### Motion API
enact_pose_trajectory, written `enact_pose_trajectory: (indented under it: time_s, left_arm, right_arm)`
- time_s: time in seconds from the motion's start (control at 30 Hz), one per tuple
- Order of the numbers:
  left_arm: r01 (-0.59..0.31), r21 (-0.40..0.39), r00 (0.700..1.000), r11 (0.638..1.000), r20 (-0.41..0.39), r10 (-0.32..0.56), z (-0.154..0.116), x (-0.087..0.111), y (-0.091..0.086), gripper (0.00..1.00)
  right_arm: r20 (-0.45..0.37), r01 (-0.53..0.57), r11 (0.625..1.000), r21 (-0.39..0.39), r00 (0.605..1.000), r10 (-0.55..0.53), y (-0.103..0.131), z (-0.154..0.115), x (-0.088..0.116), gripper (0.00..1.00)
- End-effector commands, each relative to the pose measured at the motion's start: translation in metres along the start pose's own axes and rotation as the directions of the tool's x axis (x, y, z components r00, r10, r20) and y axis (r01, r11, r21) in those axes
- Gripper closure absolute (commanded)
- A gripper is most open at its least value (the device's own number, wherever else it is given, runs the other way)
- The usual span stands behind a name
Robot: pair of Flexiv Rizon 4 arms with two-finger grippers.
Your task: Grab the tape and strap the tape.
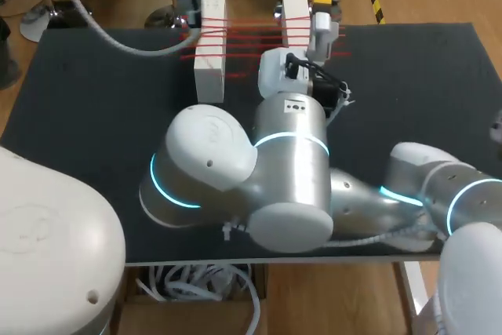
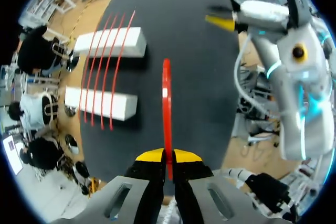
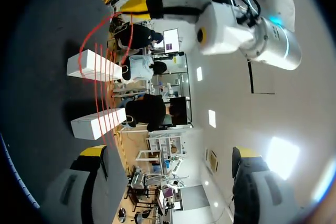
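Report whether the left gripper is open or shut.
Shut. In the left wrist view the left gripper pinches the red tape between both yellow tips, the strip running out ahead of them.

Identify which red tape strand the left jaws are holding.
The lone strand running straight out from the left gripper; the other strands are stretched across the two white blocks.

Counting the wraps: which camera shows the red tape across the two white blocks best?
The left wrist view: the red tape runs unobstructed across both blocks. The head view shows it too, but the right arm hides part of the right-hand block. The right wrist view shows it from the side, strands bunched together.
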State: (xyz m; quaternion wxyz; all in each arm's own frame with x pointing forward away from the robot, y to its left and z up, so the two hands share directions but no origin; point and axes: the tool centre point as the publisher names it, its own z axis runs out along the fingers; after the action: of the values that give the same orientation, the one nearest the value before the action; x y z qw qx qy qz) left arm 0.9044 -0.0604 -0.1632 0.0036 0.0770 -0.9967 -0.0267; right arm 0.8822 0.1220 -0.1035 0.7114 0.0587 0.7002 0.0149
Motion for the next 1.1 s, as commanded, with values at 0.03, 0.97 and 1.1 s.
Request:
enact_pose_trajectory:
  time_s: [0.03,0.97,1.1]
  left_arm:
    - [0.004,0.001,1.000,1.000,-0.019,-0.004,0.013,0.007,0.066,1.00]
    - [-0.007,-0.136,0.999,0.991,-0.052,0.000,0.039,-0.010,0.221,0.00]
    - [-0.007,-0.136,0.999,0.991,-0.052,0.000,0.039,-0.010,0.221,0.00]
  right_arm:
    - [-0.003,0.003,1.000,-0.008,1.000,-0.003,-0.005,0.000,-0.001,0.00]
    - [-0.003,0.003,1.000,-0.008,1.000,-0.003,-0.005,0.000,-0.001,0.00]
    - [-0.003,0.003,1.000,-0.008,1.000,-0.003,-0.005,0.000,-0.001,0.00]
